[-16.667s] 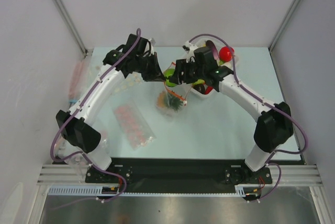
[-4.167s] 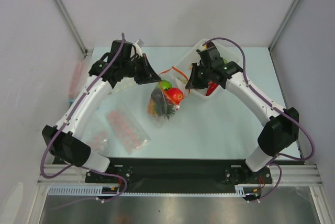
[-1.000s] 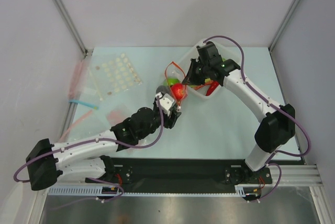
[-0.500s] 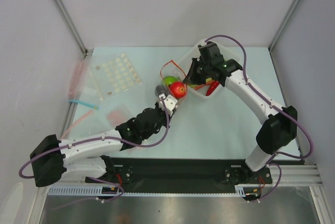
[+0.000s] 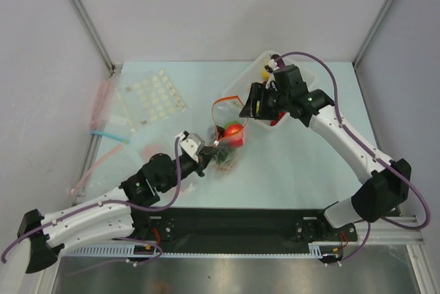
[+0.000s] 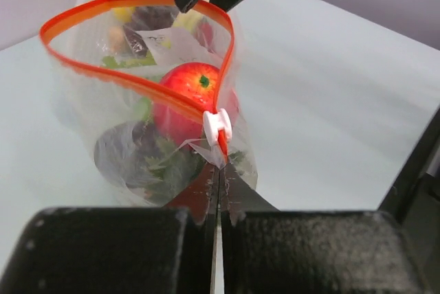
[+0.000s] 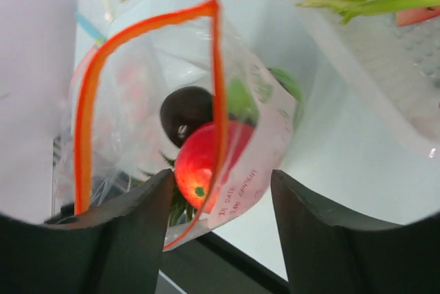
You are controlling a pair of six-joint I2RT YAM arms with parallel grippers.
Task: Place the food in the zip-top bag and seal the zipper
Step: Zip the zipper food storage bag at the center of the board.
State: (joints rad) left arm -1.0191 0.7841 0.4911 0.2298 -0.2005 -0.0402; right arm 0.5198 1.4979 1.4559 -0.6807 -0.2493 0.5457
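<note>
Sealing is the step in hand, by judgement: the food looks loaded and the mouth is not yet closed.

- Zip-top bag (image 6: 89, 102): one, standing at the centre of the table, mouth gaping in a loop.
- Zipper (image 6: 130, 77): one, unsealed.
- White slider (image 6: 217, 125): one, at the mouth's 6 o'clock corner.
- Left fingers (image 6: 137, 246): pressed together, pinching the bag's corner just beneath the slider.
- Right fingers (image 7: 130, 239): spread, holding nothing, at the mouth's 12 o'clock end.
- Red fruit (image 6: 189, 95): one, inside the bag.
- Green fruit (image 7: 240, 98): one, inside, beside the red.
- Leafy dark item (image 6: 172, 167): one, low in the bag, likely the pineapple.
- Bin (image 7: 375, 74): one, at 1 o'clock from the bag.
- Sheet of white dots (image 5: 155, 93): one, at 10 o'clock.

Next move, judged: the right fingers take the far end, pull the floppy strip taut against the left anchor, then the slider is run across.
</note>
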